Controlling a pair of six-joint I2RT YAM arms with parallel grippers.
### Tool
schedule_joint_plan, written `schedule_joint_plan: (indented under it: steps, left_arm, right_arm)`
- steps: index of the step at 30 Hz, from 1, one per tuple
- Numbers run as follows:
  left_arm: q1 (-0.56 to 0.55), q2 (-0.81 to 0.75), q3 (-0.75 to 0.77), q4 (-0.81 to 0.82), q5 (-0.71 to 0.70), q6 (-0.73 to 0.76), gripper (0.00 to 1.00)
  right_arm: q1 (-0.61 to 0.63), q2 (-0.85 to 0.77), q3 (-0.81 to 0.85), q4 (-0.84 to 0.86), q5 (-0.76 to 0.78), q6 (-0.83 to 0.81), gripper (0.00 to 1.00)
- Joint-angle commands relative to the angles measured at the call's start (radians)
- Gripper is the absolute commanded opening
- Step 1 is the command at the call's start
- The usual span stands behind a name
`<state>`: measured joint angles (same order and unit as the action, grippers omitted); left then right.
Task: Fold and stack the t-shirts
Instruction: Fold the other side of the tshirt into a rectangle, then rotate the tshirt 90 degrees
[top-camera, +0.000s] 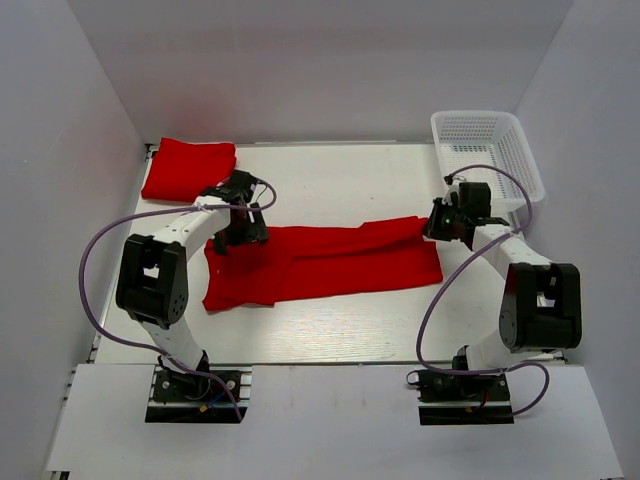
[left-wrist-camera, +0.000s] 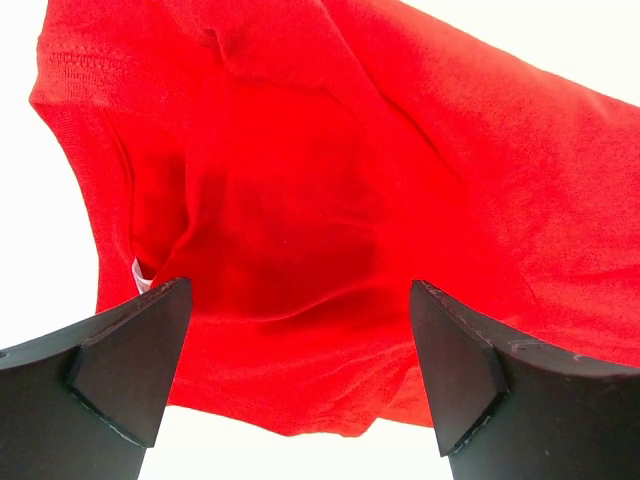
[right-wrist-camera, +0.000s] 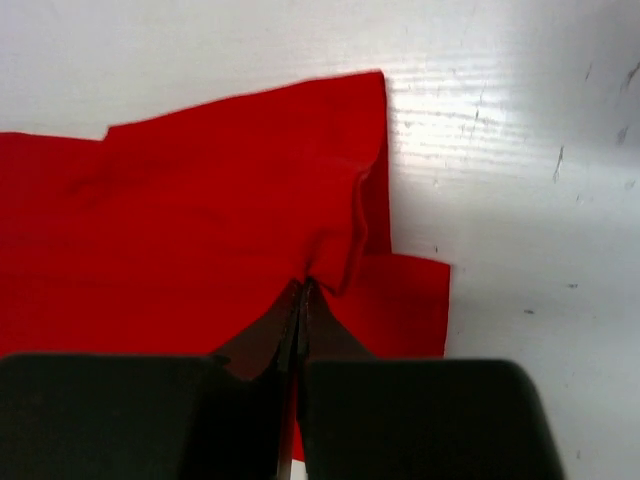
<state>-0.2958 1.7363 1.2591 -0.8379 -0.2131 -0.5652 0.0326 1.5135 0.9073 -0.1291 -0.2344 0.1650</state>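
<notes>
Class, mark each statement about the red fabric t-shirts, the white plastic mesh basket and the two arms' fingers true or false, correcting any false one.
1. A folded red fabric t-shirt lies in the far-left corner of the table. True.
2. The white plastic mesh basket holds a shirt. False: no red shows inside it.
3. The right arm's fingers are shut on the spread-out red t-shirt. True.
4. The left arm's fingers are shut. False: they stand apart above the cloth.

A white mesh basket (top-camera: 478, 116) sits upright at the far right corner of the white bench (top-camera: 340, 180), close to the right wall. Plain white walls (top-camera: 320, 70) enclose the bench left, far and right.
</notes>
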Motion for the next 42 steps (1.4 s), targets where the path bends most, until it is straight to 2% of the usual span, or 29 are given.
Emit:
schedule_joint_plan:
  steps: [1,7,12,14,20,23,27,31,35,38,42]
  left_arm:
    - [0.015,-0.05,-0.006,-0.001,-0.019,-0.005,1.0]
    - [0.015,-0.05,-0.015,-0.001,-0.019,-0.005,1.0]
    - [0.015,-0.06,-0.015,-0.001,-0.019,-0.005,1.0]
    - [0.015,-0.07,-0.015,-0.001,-0.019,-0.005,1.0]
    - [0.015,-0.079,0.031,-0.01,-0.008,0.004,1.0]
    - [0.015,-0.093,0.069,-0.019,0.014,0.004,1.0]
    - [0.015,-0.121,0.1,-0.02,0.023,0.016,1.0]
    - [0.015,-0.121,0.111,0.008,0.043,0.016,1.0]
    - [0.015,-0.049,0.091,0.111,0.092,0.016,1.0]
    - [0.015,0.049,0.114,0.125,0.106,0.016,1.0]
    - [0.024,0.184,0.154,0.14,0.093,0.037,1.0]
  right_arm:
    - [-0.01,0.008,-0.027,0.039,0.018,0.031,0.0]
    - [-0.017,-0.003,-0.051,-0.044,0.121,0.085,0.0]
    - [-0.019,-0.016,-0.015,-0.11,0.191,0.11,0.47]
    - [-0.014,-0.025,0.004,-0.156,0.19,0.072,0.9]
    - [0.013,-0.122,0.073,-0.193,0.023,-0.048,0.9]
    - [0.047,-0.089,0.123,-0.198,-0.071,-0.061,0.9]
    - [0.095,0.009,0.165,-0.121,-0.154,-0.039,0.9]
    - [0.107,0.105,0.194,-0.075,-0.172,-0.007,0.9]
    - [0.099,0.241,0.254,-0.081,-0.155,0.014,0.9]
    - [0.093,0.292,0.263,-0.07,-0.143,0.027,0.9]
    - [0.058,0.349,0.233,-0.093,-0.039,0.028,0.9]
